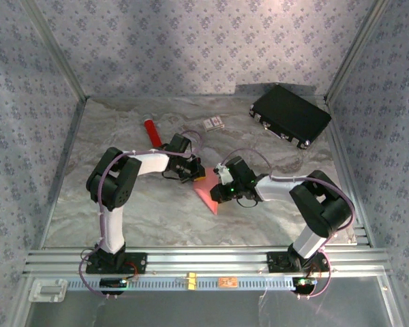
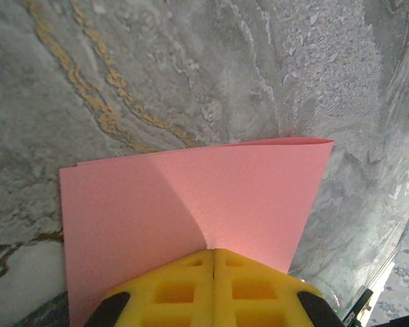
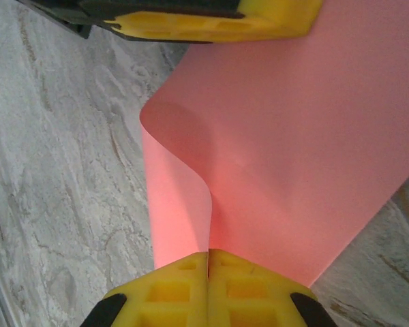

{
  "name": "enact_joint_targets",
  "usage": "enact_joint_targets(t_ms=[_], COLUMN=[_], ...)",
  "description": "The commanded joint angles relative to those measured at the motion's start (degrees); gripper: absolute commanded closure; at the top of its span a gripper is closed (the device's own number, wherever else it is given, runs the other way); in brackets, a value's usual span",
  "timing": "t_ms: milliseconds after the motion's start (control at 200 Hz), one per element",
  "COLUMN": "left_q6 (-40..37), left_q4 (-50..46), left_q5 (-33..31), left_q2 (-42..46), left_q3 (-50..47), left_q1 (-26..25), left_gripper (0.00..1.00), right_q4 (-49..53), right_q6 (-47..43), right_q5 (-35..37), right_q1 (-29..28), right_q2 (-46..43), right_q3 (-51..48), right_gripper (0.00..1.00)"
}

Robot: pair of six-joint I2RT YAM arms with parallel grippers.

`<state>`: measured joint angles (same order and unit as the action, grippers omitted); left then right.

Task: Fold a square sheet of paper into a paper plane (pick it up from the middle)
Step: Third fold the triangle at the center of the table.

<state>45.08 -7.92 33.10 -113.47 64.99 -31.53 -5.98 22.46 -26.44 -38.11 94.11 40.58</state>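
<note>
The thin, flat pink-red square sheet of paper is at the middle of the grey marbled desk, caught between the left arm and the right arm. The left jaws are pressed together on 1 edge of it, and the sheet spreads out from between their yellow fingers. In the left wrist view, its far side is doubled over in a soft fold at the upper right. The right jaws are likewise clamped on the sheet, which bows into a loose curl just beside their yellow fingers. The left arm's fingers grip the opposite side. Holding it from 2 sides probably keeps the limp paper under control so 1 half can be laid over the other. No crease looks pressed flat yet, so the folding seems early

Counted: 1 sheet, 2 arms, 2 pairs of jaws. Well apart at the back of the desk lie 1 glossy red cylinder with a white end, 1 small white-and-red printed card and 1 black rectangular case
</note>
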Motion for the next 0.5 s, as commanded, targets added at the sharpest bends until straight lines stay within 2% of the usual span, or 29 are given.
enact_joint_targets(t_ms=[0, 495], left_q6=[0.35, 0.63], left_q4=[-2.98, -2.69], left_q5=[-1.9, -1.95], left_q2=[-0.52, -0.26], left_q3=[-1.16, -1.28], left_q1=[-0.41, -0.43], left_gripper=[0.96, 0.96], right_q4=[3.22, 6.32], right_q6=[-1.34, -1.98], right_q5=[1.83, 3.8], right_q1=[0.14, -0.44], right_q2=[0.66, 1.65], right_q3=[1.87, 3.98], right_gripper=[0.96, 0.96])
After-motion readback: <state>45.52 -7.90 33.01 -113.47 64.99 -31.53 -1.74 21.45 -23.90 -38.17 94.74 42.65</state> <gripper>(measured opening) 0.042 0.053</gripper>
